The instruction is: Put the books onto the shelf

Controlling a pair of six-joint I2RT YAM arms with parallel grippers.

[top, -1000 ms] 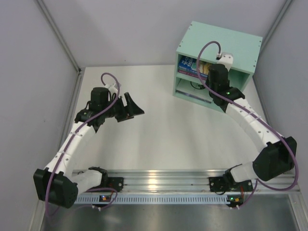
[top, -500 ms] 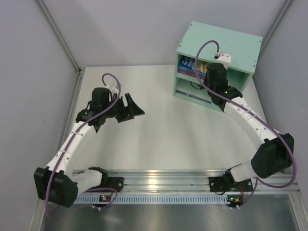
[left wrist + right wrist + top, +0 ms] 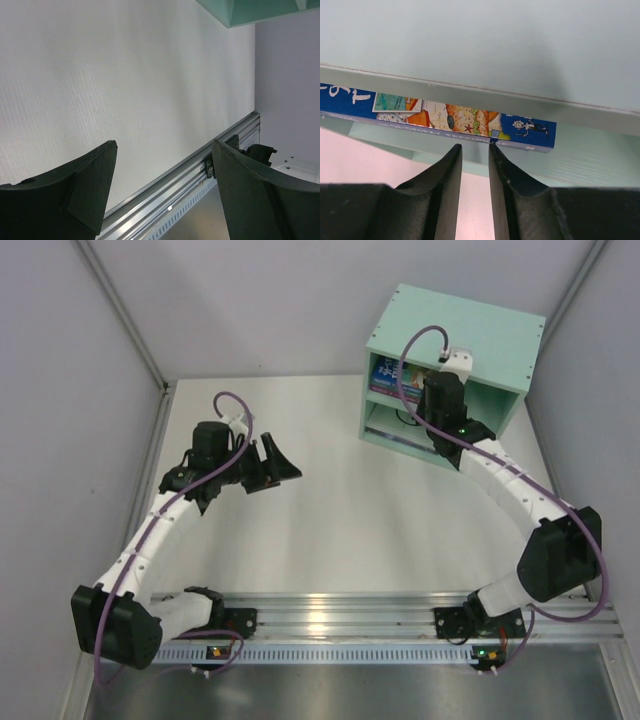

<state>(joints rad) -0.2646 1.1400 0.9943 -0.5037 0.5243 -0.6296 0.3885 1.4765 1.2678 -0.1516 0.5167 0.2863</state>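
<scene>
The blue book with the yellow picture [image 3: 465, 120] sits in the upper compartment of the mint-green shelf [image 3: 470, 325], upper right of the overhead frame. The right claw [image 3: 475, 146] is just short of the book's edge, its fingers narrowly apart and empty. The left claw [image 3: 165, 145] gapes wide over the surface [image 3: 350, 510], left of centre.

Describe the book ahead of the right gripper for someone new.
Find the mint-green shelf at the far right of the table. In its upper compartment, just beyond the right gripper, sits the book. Its blue cover with a yellow picture and white lettering marks it out.
</scene>
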